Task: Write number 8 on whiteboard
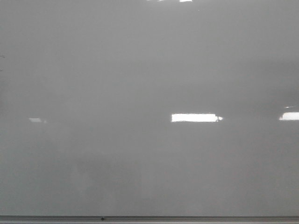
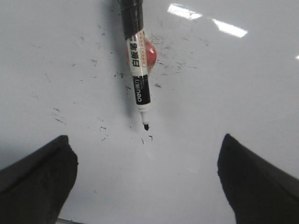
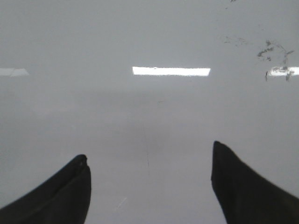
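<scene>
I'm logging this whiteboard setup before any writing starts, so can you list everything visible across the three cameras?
whiteboard: one, glossy pale grey-white, fills all three views; no number 8 visible on it.
frame strip: one, thin grey, along the board's lower edge in the front view.
marker: one, white and black barrel with a black tip, uncapped, lying on the board ahead of the left gripper.
red object: one, partly hidden behind the marker; cannot tell what it is.
ink specks: many, black, scattered around the marker.
left gripper: black, open, holding nothing.
right gripper: black, open, holding nothing.
</scene>
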